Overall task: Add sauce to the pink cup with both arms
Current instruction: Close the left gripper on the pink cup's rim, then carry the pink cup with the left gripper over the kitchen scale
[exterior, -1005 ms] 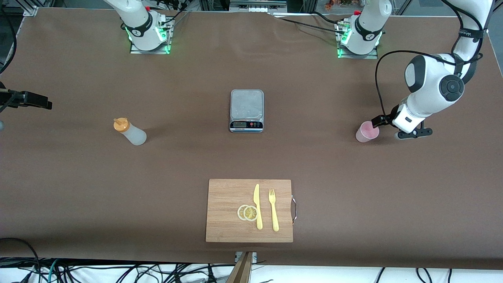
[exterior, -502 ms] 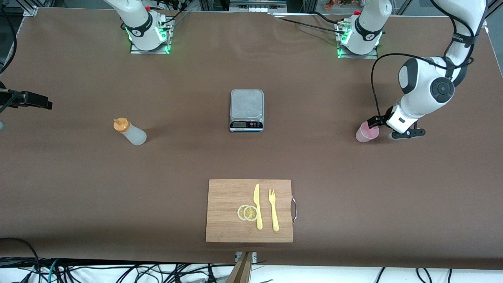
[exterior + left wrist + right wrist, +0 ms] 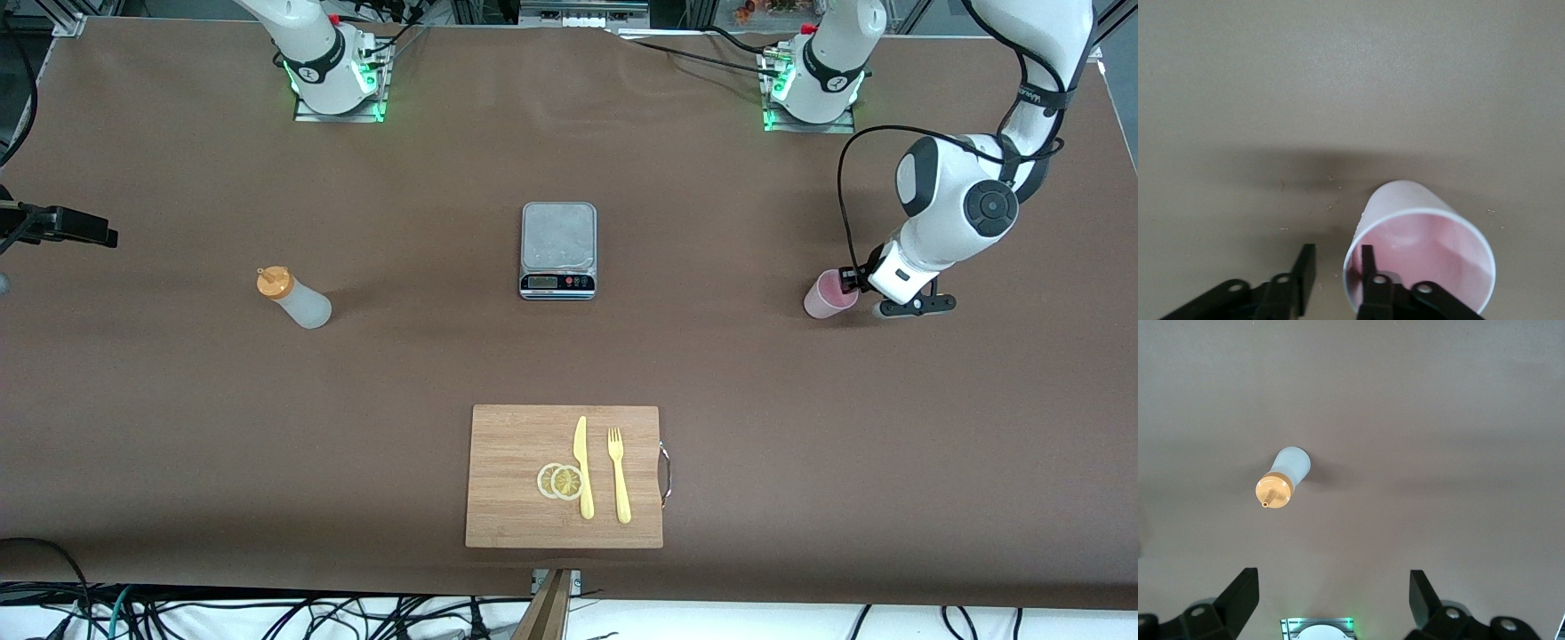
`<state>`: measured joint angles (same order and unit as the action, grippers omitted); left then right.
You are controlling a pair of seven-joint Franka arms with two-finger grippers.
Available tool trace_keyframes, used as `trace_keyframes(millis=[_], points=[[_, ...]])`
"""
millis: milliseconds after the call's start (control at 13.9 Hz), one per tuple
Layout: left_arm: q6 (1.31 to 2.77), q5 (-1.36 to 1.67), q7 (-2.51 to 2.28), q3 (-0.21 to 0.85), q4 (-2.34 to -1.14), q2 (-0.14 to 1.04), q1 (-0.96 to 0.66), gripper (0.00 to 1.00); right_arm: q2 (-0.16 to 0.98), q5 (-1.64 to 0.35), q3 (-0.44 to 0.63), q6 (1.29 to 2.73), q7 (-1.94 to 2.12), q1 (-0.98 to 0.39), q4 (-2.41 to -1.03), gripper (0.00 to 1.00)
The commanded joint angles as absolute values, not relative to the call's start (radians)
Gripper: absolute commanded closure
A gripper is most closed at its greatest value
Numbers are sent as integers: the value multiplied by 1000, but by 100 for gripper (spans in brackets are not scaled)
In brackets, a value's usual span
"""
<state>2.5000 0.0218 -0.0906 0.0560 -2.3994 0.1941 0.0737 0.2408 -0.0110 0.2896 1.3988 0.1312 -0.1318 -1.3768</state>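
The pink cup [image 3: 830, 295] stands upright toward the left arm's end of the table. My left gripper [image 3: 852, 284] is at its rim. In the left wrist view the cup [image 3: 1425, 233] is empty, and the gripper [image 3: 1337, 250] is open with one finger inside the cup and the other outside, apart from the wall. The sauce bottle [image 3: 295, 300] with the orange cap stands toward the right arm's end. In the right wrist view my right gripper [image 3: 1332, 577] is open and empty, high over the table, with the bottle [image 3: 1283, 480] below it.
A digital scale [image 3: 557, 249] sits mid-table between the bottle and the cup. A wooden cutting board [image 3: 516, 498] with a yellow knife [image 3: 582, 467], a fork [image 3: 619, 476] and lemon slices [image 3: 560, 481] lies nearer the front camera.
The left arm has moved down at the pink cup, bringing its gripper from just above the cup onto its rim. The bottle and the cup have not moved.
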Motion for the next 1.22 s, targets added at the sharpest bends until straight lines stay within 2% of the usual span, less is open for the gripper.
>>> trace_keyframes(millis=[0, 359, 574, 789, 933, 1148], points=[[2505, 3, -84, 66, -2393, 192, 72, 100, 239, -9, 291, 1396, 147, -126, -1365, 0], [2444, 3, -142, 107, -2387, 137, 72, 100, 239, -9, 293, 1397, 147, -126, -1365, 0], [2355, 3, -247, 176, -2352, 104, 72, 100, 241, -9, 293, 1399, 147, -126, -1359, 0], [2206, 5, -470, 323, -2243, 103, 72, 100, 241, -11, 293, 1401, 147, -126, -1359, 0], [2186, 14, -616, 426, -2208, 113, 71, 100, 242, -11, 293, 1399, 149, -123, -1359, 0], [2191, 17, -831, 593, -2126, 198, 64, 100, 242, -11, 295, 1399, 149, -121, -1359, 0]])
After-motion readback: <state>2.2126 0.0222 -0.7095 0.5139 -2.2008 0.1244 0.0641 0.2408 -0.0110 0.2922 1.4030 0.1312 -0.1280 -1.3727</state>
